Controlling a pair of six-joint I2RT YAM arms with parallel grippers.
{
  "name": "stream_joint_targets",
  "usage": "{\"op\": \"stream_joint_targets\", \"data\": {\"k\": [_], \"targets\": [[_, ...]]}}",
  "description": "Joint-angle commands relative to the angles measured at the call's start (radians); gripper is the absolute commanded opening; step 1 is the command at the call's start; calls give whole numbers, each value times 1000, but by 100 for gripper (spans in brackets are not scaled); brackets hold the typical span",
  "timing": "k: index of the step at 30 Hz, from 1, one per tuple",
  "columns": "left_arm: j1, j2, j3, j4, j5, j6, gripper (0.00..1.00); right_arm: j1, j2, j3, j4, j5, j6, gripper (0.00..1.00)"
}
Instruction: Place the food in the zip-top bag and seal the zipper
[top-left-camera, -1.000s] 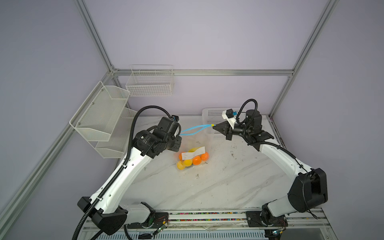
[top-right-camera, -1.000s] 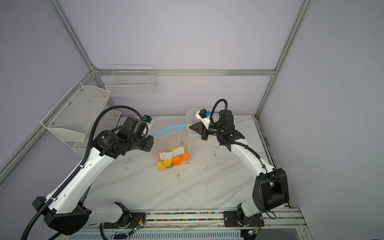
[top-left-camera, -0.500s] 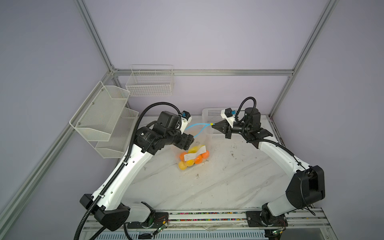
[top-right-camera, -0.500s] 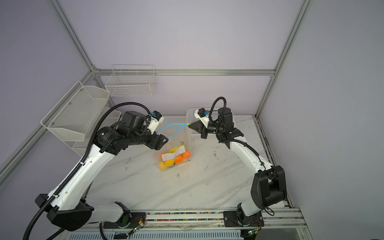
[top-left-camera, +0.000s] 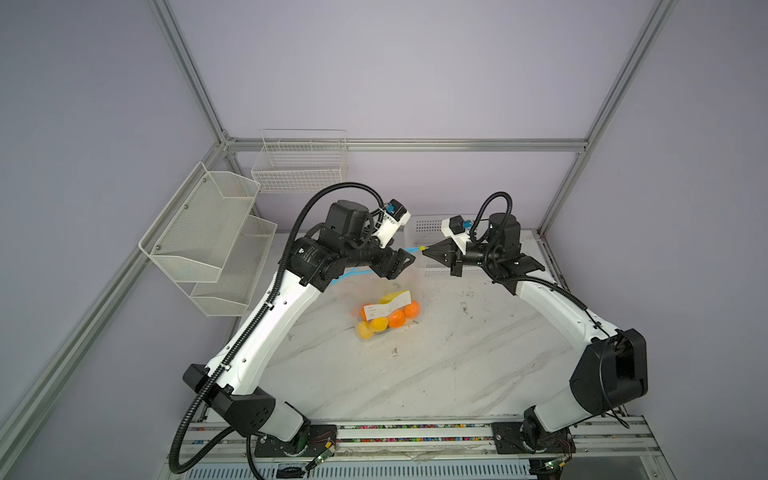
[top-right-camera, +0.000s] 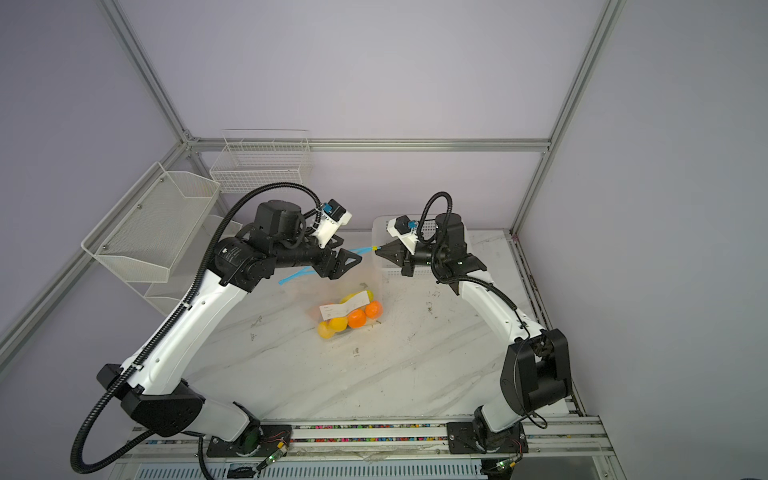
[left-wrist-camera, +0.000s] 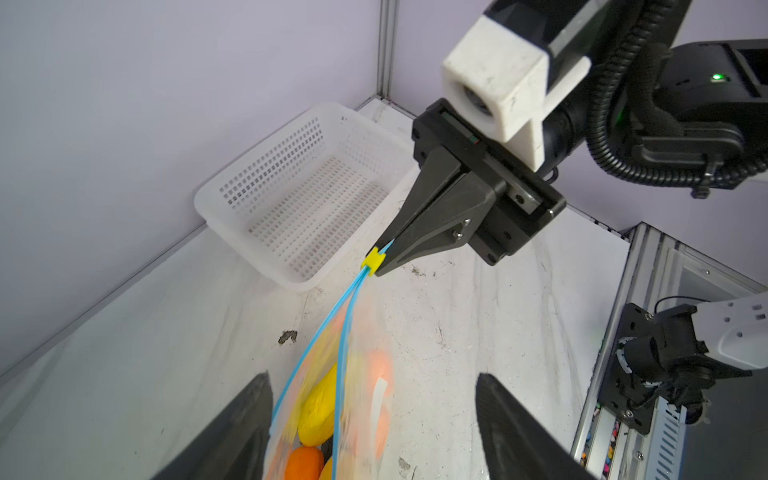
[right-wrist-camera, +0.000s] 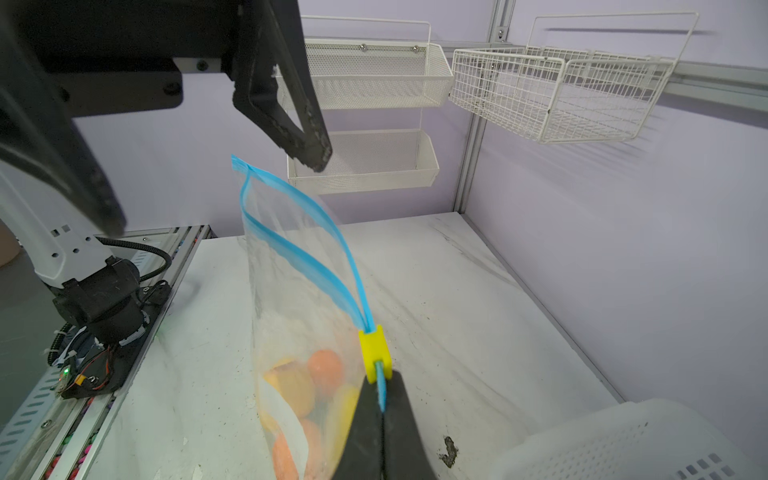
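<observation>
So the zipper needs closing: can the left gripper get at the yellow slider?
Probably yes: the left gripper stands open facing the slider, nothing between; the right gripper pinches the strip right behind it.

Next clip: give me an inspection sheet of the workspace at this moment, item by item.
Surface: white marbled tabletop, dark scuffs, nothing spilled seen.
Job's things: zip-top bag hangs from its zipper, which gapes open; yellow slider at the held end; orange and yellow food inside, none seen outside.
Clutter: white perforated basket at the back, nothing seen in it.
End effectors: right end effector shut on the zipper's end beside the slider; left end effector open by the bag's mouth, holding nothing.
Cables: black conduit loops over each arm, clear of the bag.
Surroundings: two-tier mesh shelf and wire basket on the walls, nothing seen in them.
</observation>
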Motion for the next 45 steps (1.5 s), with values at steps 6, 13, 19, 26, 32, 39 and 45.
{"op": "stream_joint_targets", "data": {"k": [6,13,19,26,32,39,45], "targets": [[9,85,120,89,177,92,59,3,7,37,-9,-64,-64,0],[16,122,125,107,214,94,48,-5,5,35,-10,-83,-70,0],[16,142,111,110,237,94,41,-8,-1,35,-11,-90,-69,0],[17,163,115,114,219,100,35,-8,-4,32,-14,-98,-69,0],[19,156,94,107,194,106,24,-9,1,34,-14,-98,-68,0],[20,151,62,103,186,112,27,-9,5,37,-14,-101,-69,0],[20,187,109,75,227,104,29,-9,2,38,-14,-100,-66,0]]}}
